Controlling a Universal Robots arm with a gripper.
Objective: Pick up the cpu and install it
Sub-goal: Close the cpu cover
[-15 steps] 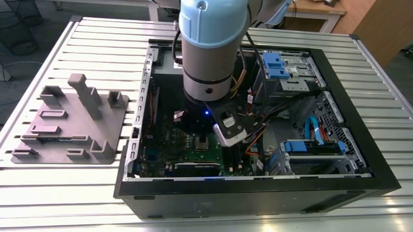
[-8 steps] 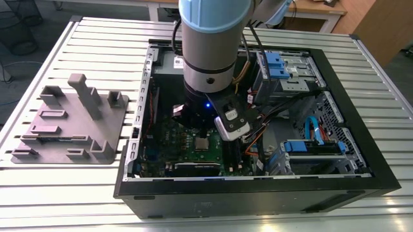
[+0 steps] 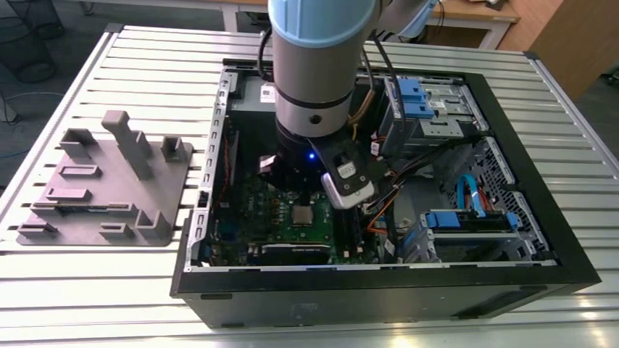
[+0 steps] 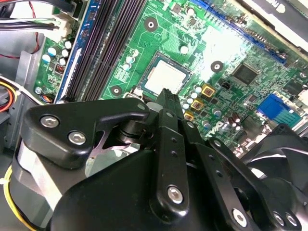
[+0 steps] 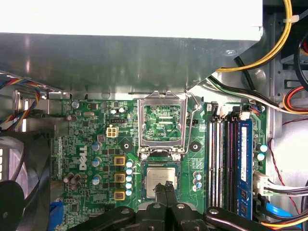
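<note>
As the cpu (image 5: 156, 175) lies seated, fingers (image 5: 170, 192) together, tips at its edge.

1. First wrist view: the gripper (image 5: 166, 186) covers one edge of the cpu (image 5: 156, 177);
2. the black fan (image 5: 19, 185) (same view) runs off frame;
3. exterior view: the arm (image 3: 320, 58) hides part of the motherboard (image 3: 242, 212).

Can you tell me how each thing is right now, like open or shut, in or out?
socket frame: flipped up, open.
cpu: lying flat on the motherboard, at the frame's hinge, uncovered.
hand: shut, tips over the cpu's edge; cannot tell if they touch it.
computer case: lying on its side, open on top.
</note>
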